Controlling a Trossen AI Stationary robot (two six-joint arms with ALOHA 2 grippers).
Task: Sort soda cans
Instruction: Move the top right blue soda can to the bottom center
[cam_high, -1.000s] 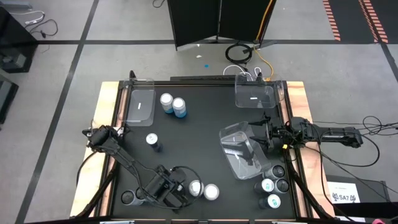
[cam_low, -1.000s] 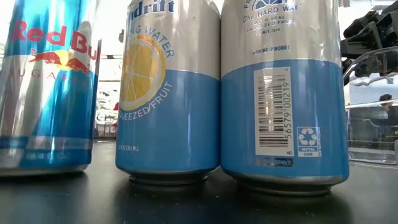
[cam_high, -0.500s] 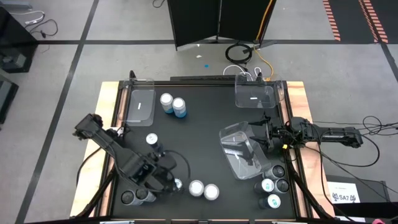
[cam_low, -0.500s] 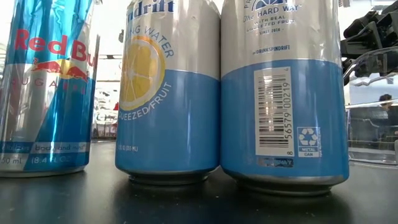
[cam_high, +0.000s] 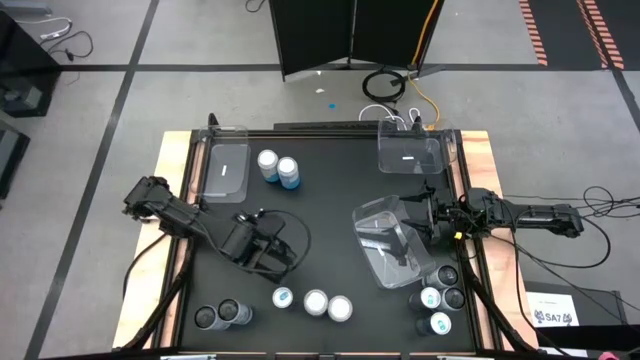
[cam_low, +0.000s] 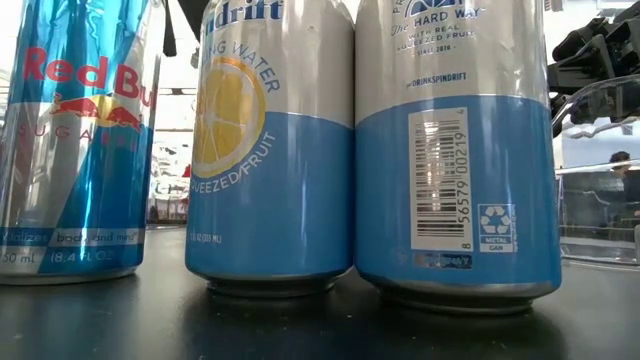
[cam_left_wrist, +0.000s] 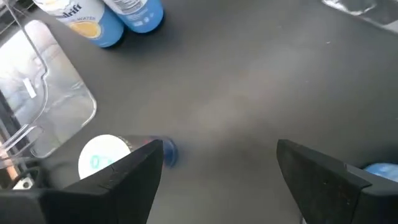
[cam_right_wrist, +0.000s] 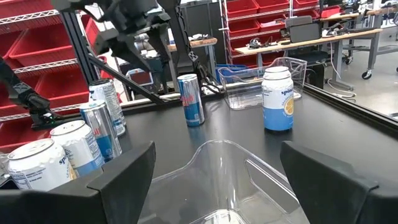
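Note:
My left gripper (cam_high: 265, 250) hangs open above the table's left middle, with bare table between its fingers (cam_left_wrist: 217, 180). A white-topped can with teal marks (cam_left_wrist: 102, 160) stands beside one finger. Near the front edge stand a blue and silver can (cam_high: 283, 297) (cam_low: 75, 140) and two white-topped light blue cans (cam_high: 315, 300) (cam_high: 340, 308). Two more light blue cans (cam_high: 268, 162) (cam_high: 289, 172) stand at the far left. Two dark cans (cam_high: 216, 315) are at the near left. Several cans (cam_high: 438, 298) cluster at the near right. My right gripper (cam_high: 425, 215) waits open at the right edge. My right gripper has its open fingers level on either side of the tilted clear bin's near wall (cam_right_wrist: 221, 155). I cannot tell whether they touch it.
One clear bin (cam_high: 225, 165) stands at the far left corner and another (cam_high: 410, 150) at the far right. A third (cam_high: 390, 240) lies tilted in front of my right gripper. Bare black table (cam_high: 330, 225) lies in the middle. Raised edges frame the table.
My left gripper has risen and gone from the near edge toward the table's middle and left, turning as it went. The blue and silver can it stood over now stands free beside the two white-topped cans.

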